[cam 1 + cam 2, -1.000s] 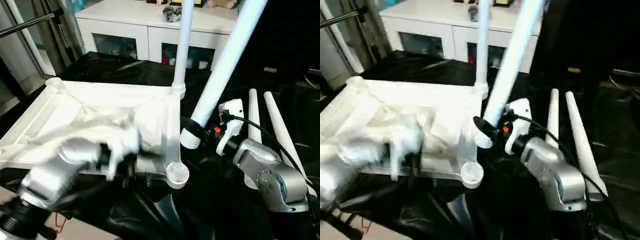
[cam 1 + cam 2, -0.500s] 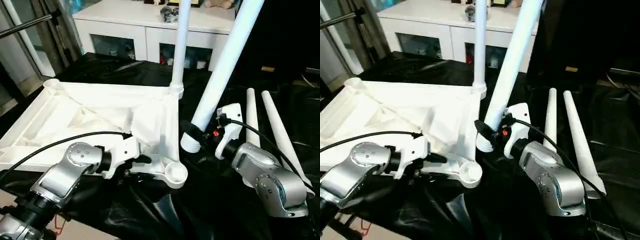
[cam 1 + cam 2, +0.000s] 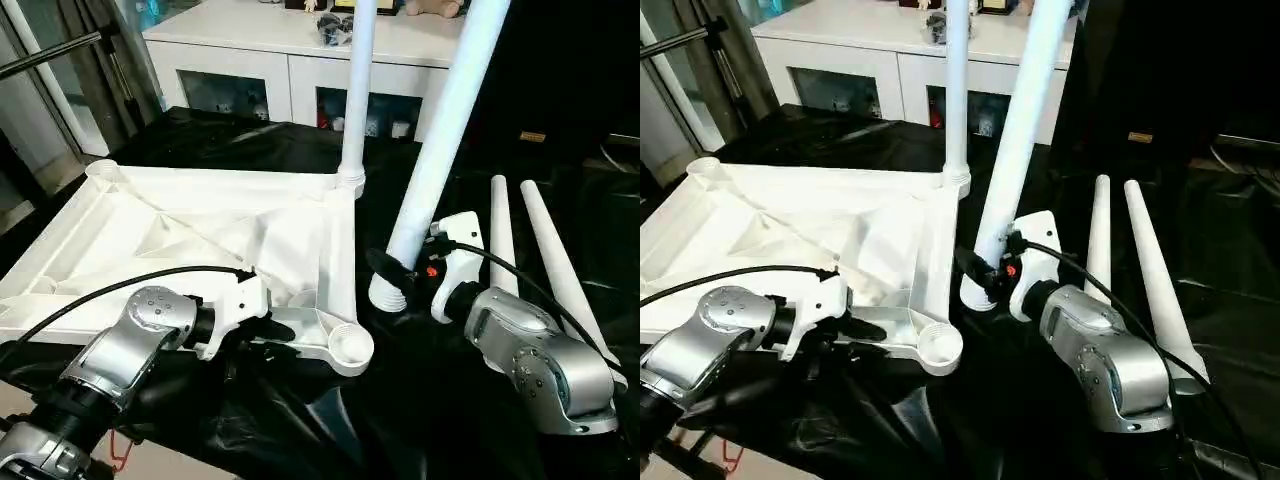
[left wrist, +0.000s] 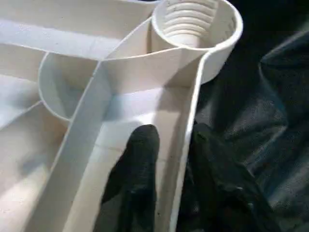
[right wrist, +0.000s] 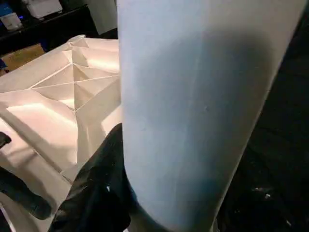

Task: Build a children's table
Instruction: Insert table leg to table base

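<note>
The white tabletop [image 3: 200, 230] lies underside up on black cloth. One leg [image 3: 357, 90] stands upright in its far right corner socket. My right gripper [image 3: 405, 272] is shut on a second leg [image 3: 440, 140], which leans, its threaded end just off the table's right edge, beyond the near right socket [image 3: 350, 347]. In the right wrist view this leg [image 5: 203, 96] passes a black finger [image 5: 101, 188]. My left gripper [image 3: 270, 325] is closing on the tabletop's near rim; its fingers [image 4: 140, 159] straddle the rim wall close to the socket [image 4: 195, 24].
Two spare legs [image 3: 500, 230] [image 3: 555, 265] lie side by side on the cloth at the right, past my right forearm. A white glass-door cabinet [image 3: 300, 40] stands behind the work. A metal stand pole [image 3: 50, 50] crosses the far left.
My left arm swung in to the tabletop's near rim and its fingers are closing around the rim wall. The right gripper keeps the leaning leg, nearly unmoved.
</note>
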